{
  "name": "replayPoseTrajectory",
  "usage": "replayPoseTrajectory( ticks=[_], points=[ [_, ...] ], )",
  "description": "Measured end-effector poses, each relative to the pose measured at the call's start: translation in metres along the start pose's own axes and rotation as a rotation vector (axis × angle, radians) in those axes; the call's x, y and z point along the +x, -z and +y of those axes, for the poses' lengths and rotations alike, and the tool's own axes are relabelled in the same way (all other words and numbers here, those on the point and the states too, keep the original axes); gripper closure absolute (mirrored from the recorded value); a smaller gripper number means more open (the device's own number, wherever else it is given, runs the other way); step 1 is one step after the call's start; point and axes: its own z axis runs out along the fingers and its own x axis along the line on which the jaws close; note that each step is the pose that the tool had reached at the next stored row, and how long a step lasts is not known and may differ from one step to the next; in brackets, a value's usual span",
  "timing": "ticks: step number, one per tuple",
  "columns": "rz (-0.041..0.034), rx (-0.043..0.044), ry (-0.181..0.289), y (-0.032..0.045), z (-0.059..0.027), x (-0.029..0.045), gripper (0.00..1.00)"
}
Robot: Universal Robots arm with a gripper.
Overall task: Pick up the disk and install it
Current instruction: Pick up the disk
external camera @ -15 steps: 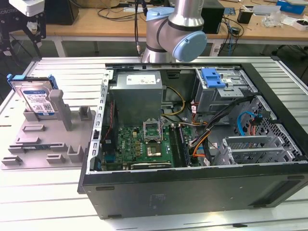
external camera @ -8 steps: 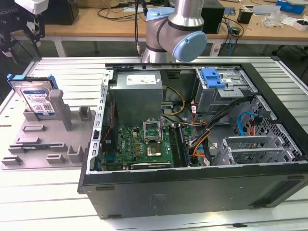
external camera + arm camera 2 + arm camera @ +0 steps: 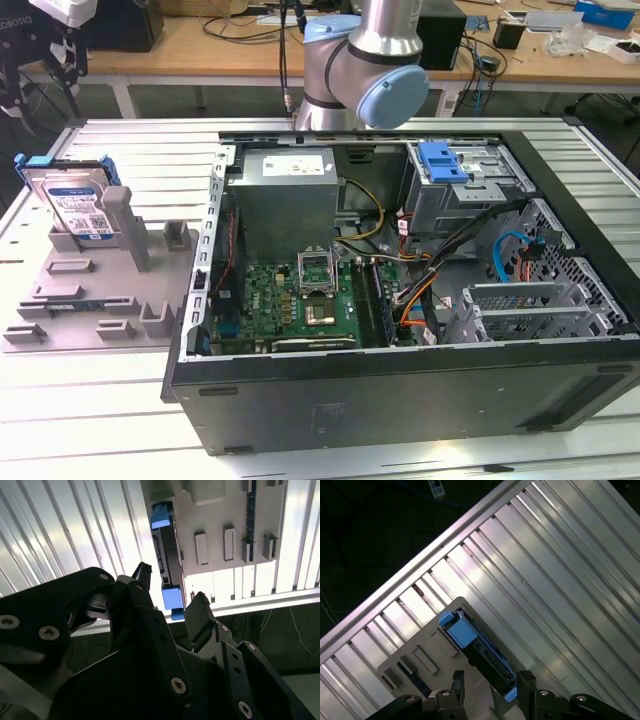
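Open, empty tool [image 3: 171, 582] over disk [image 3: 167, 555] upright in grey holder [image 3: 220, 510], computer case [image 3: 400, 400] alongside.

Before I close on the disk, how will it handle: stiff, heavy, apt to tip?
Probably stiff: the disk looks like a flat metal slab in a blue frame. Likely dense for its size. It stands on edge in the grey holder, near the open gripper, so a sideways push might tip it.

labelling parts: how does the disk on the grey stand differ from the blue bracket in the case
The disk is silver with a white-and-blue label; the blue bracket is bare plastic. The disk stands on edge in the grey stand outside the case; the bracket sits on the drive cage inside it. Both show blue plastic.
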Motion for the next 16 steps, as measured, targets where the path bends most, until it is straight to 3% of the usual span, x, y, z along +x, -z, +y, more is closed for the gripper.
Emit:
replayPoseTrajectory(
  ticks=[2, 5, 16],
  points=[
    [0.0042, 0.0023, 0.034, -0.0002, 0.0009, -0.0007, 0.46],
    [0.0184, 0.0106, 0.125, -0.0012, 0.0014, -0.001, 0.46],
    [0.0562, 0.033, 0.357, -0.0042, 0.0019, -0.0011, 0.46]
  ],
)
